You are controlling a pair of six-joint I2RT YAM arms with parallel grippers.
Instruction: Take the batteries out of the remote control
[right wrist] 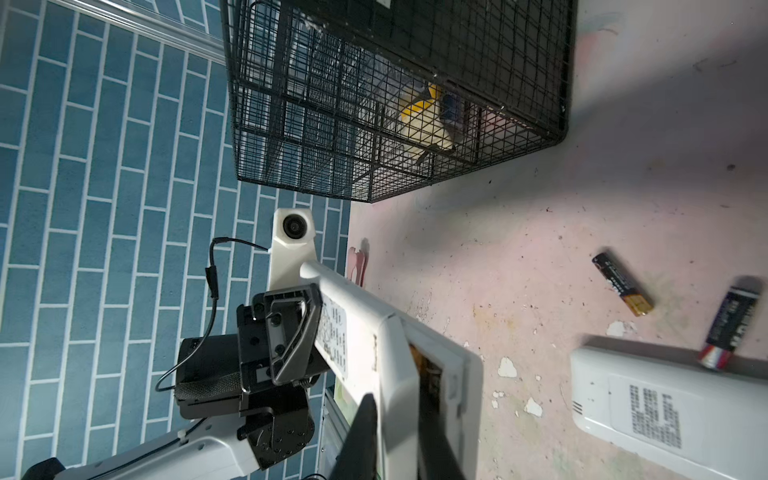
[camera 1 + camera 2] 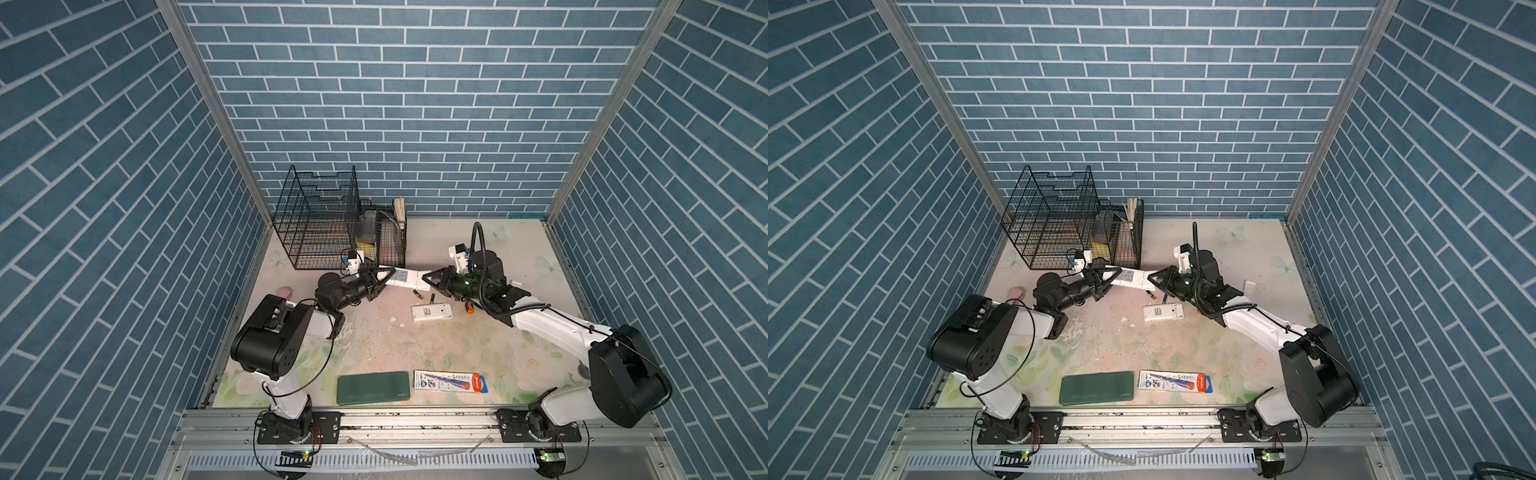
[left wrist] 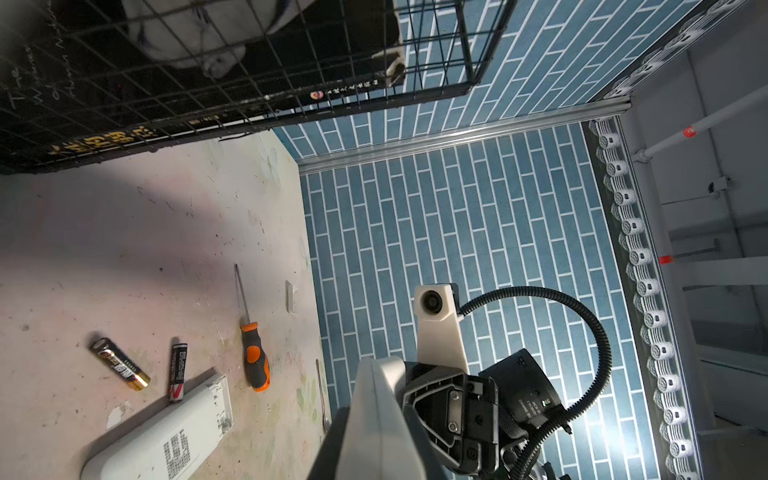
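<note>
While both arms meet over the middle of the table [image 2: 395, 345], they hold a white remote control [image 2: 409, 279] in the air between them, one at each end. The left gripper [image 2: 390, 277] is clamped on one end and the right gripper [image 2: 427, 281] pinches the other, its dark fingers [image 1: 361, 436] pressed to either side of the casing. In the right wrist view the remote control's back stands open, with a glimpse of gold-brown inside; I cannot tell whether that is a battery.

Two batteries lie loose on the table, below the held remote control and clear of both sets of fingers. One battery [image 2: 417, 295] rests at a slant with its gold end showing. The other battery [image 2: 432, 298] lies just beside it, its red-banded end right at the edge of a second remote [image 2: 432, 312] lying flat. An orange-handled screwdriver [image 3: 255, 357] lies near them.
</note>
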